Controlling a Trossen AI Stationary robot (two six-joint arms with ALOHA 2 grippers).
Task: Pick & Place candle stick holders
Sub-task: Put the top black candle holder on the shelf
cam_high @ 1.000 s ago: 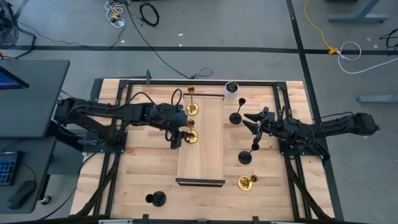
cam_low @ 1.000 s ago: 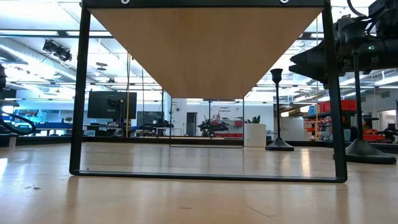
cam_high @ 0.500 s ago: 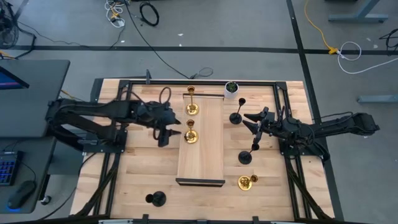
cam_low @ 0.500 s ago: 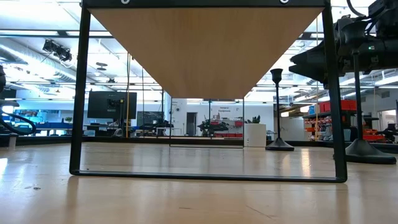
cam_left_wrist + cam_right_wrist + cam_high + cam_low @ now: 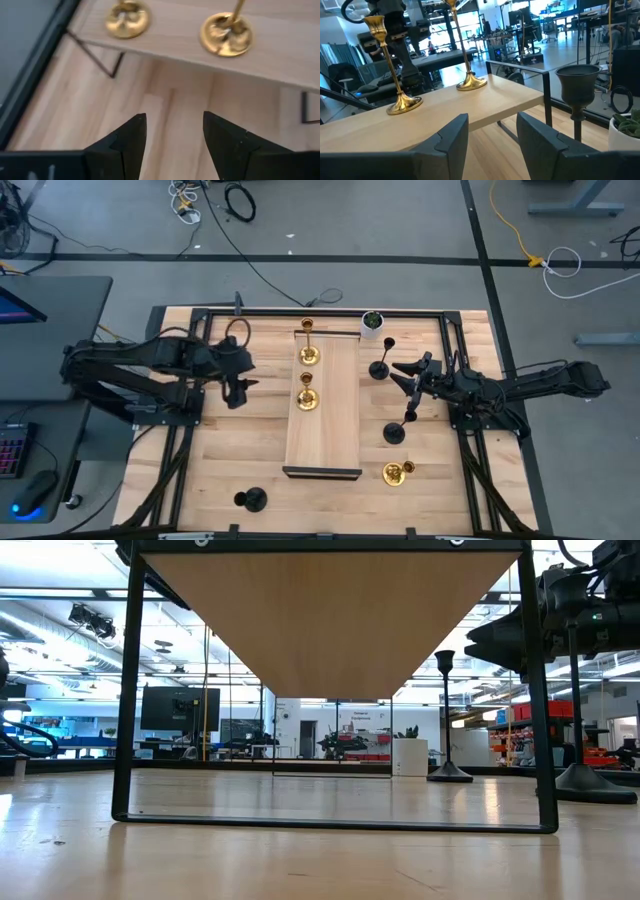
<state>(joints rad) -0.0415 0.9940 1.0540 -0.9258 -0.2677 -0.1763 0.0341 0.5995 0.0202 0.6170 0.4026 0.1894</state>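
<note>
Two gold candle stick holders (image 5: 309,355) (image 5: 307,400) stand on their round bases on a raised wooden shelf (image 5: 335,430). They also show in the left wrist view (image 5: 127,19) (image 5: 226,34). My left gripper (image 5: 237,395) (image 5: 175,135) is open and empty over the table, left of the shelf. My right gripper (image 5: 403,376) (image 5: 492,135) is open and empty, right of the shelf, between two black holders (image 5: 380,368) (image 5: 395,432) standing on the table. A third gold holder (image 5: 397,472) and a third black one (image 5: 250,500) stand near the front edge.
A small white pot with green inside (image 5: 372,322) stands at the far edge behind the shelf. The shelf rests on thin black metal legs (image 5: 125,690). A black frame (image 5: 200,315) runs around the tabletop. Bare wood lies left of the shelf.
My left gripper has drawn back from the nearer gold holder on the shelf toward the table's left edge, open. The gold holder stays upright on the shelf.
</note>
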